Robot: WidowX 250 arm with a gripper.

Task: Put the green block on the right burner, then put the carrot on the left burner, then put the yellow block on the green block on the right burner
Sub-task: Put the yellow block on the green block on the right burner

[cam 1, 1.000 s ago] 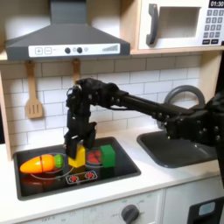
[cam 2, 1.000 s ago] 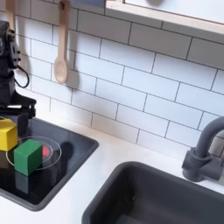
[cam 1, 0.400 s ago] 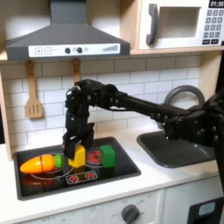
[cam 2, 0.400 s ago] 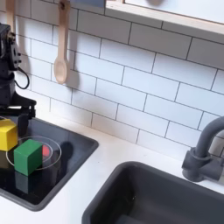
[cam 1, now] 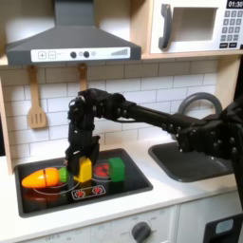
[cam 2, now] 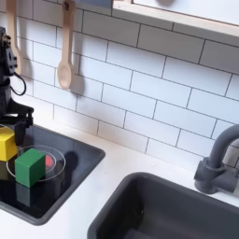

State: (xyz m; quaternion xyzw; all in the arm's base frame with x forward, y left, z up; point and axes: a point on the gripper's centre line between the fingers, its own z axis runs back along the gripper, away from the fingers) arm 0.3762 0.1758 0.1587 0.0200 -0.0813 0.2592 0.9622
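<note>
Around the yellow block (cam 1: 85, 169), gripper (cam 1: 84, 161) open.

Arm: reaches in from the first exterior view's right, elbow raised, forearm dropping straight down.
Gripper (cam 1: 83, 158): pointing down, fingers open around the yellow block (cam 1: 85, 169).

The microwave (cam 1: 195, 26) display shows 01:30.

Above the green block (cam 1: 117, 168) the way down is open in both exterior views (yellow block (cam 1: 84, 170) and gripper (cam 1: 81, 157) crowd its left side in the first exterior view).
</note>
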